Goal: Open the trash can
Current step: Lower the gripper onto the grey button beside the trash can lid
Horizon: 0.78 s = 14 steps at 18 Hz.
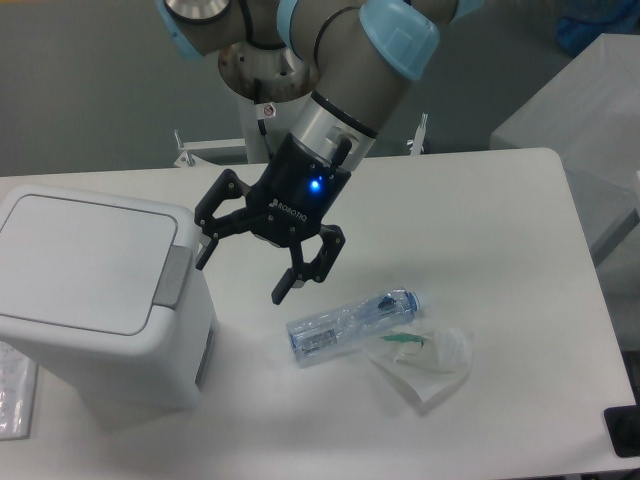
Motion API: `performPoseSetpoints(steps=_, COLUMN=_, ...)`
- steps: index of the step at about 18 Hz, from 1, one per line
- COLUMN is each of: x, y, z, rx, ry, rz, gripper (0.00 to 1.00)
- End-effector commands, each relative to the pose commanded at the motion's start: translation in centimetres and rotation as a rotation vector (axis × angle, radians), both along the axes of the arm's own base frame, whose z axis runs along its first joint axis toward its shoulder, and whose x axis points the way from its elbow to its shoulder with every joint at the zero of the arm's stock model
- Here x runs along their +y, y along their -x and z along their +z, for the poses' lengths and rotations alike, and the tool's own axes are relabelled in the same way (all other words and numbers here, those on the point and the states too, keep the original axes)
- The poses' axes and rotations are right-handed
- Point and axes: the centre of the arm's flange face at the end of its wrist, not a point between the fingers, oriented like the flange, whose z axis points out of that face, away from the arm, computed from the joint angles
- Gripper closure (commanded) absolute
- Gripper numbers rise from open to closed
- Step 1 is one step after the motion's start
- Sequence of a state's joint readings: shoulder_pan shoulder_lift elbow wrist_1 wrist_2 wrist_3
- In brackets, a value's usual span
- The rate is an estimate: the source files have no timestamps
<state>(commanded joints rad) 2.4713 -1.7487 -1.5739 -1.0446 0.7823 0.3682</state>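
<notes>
The trash can (pixel 95 290) is a large white boxy bin at the left of the table, its flat lid shut. A grey push tab (pixel 174 275) sits on its right rim. My gripper (pixel 243 270) hangs just right of the bin with its black fingers spread open and empty. The left fingertip (pixel 204 252) is close beside the grey tab, and I cannot tell whether it touches it. The right fingertip (pixel 281 292) is above the table.
A crushed clear plastic bottle (pixel 350 321) lies on the table right of the gripper. A clear plastic bag with a green item (pixel 420 362) lies by it. A dark object (pixel 625 432) is at the right edge. A clear packet (pixel 14 395) lies left of the bin.
</notes>
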Motion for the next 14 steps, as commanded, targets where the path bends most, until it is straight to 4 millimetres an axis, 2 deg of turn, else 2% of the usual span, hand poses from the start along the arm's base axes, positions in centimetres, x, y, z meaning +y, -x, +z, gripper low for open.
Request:
performPoseSetpoints(steps=10, x=-0.03, y=-0.41, z=0.33, rx=-0.012, ry=0.008, rz=0.017, gripper=0.0)
performPoseSetpoints(steps=14, x=-0.12, y=-0.56, z=-0.52, rx=-0.015, ry=0.021, rz=0.016, gripper=0.0)
